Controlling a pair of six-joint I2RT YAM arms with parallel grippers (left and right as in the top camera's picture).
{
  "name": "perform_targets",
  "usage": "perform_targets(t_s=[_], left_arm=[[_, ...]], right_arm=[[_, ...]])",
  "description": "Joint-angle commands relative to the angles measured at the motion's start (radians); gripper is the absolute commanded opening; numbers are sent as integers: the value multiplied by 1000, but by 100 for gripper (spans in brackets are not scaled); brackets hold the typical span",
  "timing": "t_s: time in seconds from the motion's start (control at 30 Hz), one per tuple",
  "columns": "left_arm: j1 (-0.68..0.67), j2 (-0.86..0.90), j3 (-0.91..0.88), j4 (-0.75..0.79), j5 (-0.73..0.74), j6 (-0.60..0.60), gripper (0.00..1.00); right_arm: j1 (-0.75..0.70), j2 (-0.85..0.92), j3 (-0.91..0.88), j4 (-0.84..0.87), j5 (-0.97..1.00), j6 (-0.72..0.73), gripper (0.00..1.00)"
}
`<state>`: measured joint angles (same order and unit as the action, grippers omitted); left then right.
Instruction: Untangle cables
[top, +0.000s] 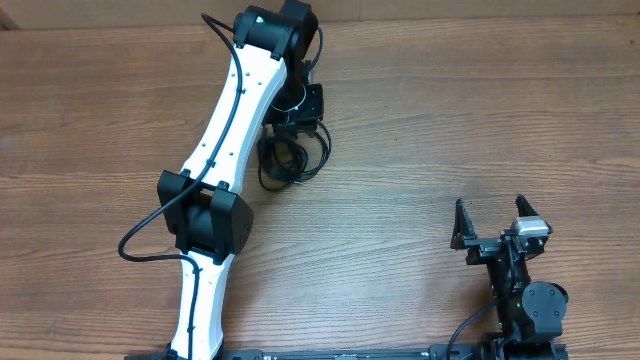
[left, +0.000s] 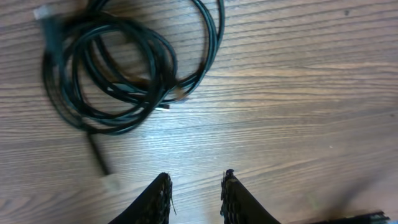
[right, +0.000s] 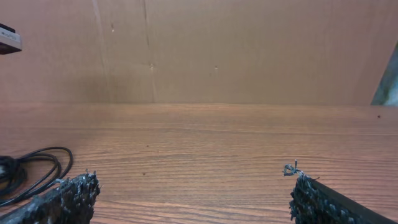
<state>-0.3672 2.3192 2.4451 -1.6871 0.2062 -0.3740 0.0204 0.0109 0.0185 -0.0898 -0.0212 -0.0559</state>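
Wood-grain surface (top: 450, 120), black plastic-sheathed cables (left: 118, 74).
Smooth brown grain with a soft sheen; thin cable sheaths slightly glossy; left fingers (left: 155, 202) matt black, rough-textured; arm shell (top: 235, 110) smooth white plastic; backdrop (right: 249, 50) matt, cardboard-brown.

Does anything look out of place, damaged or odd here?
The cables lie in one tangled heap of overlapping loops on the table, just beyond the left pincer, which is open and empty. Loose threads stick up from a fingertip of the right pincer, as if its pad is fraying.
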Motion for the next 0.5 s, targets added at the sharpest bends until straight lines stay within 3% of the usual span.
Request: perform_targets(t_s=[0.0,0.13,0.2,0.27,0.3,0.33,0.47], left_arm=[[2,-29,-2,-3,84,40,32],[4,-98,-2,-3,108,41,34],[5,-148,-2,-3,108,41,41],[5,-204,-2,-3,108,41,64],[3,-234,-2,-3,108,41,79],[1,-260,-2,-3,108,41,100],[-13,-345,-2,-3,87,42,100]], right_arm=[[3,-8,-10,5,5,6,100],[3,-8,-10,5,5,6,100],[3,-8,-10,5,5,6,100],[3,-8,-10,5,5,6,100],[3,-8,-10,5,5,6,100],[3,-8,-10,5,5,6,100],[3,-8,-10,5,5,6,100]])
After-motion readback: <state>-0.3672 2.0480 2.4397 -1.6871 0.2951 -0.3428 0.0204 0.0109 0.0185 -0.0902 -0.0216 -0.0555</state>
